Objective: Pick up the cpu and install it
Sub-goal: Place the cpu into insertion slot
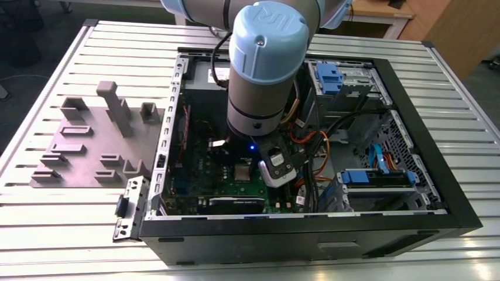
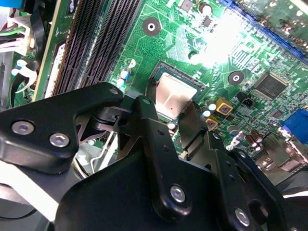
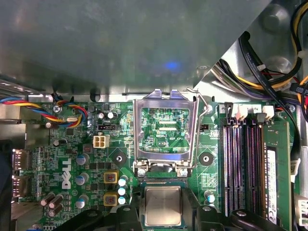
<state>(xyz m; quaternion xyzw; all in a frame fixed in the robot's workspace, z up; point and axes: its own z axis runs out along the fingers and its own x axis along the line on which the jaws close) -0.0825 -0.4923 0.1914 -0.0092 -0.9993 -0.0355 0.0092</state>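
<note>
I am down inside the black steel case (image 1: 312, 237), my gripper (image 2: 167, 107) straddling the cpu (image 2: 177, 94); whether it grips the chip or has let go I cannot tell. The cpu, flat, square and dull silver, lies in its socket on the green motherboard (image 3: 72, 159). The shiny metal socket frame (image 3: 166, 103) stands hinged open just beside it. Long dark memory slots (image 3: 240, 163) run along one side, and coloured wires (image 3: 29, 107) crowd the board's edge.
</note>
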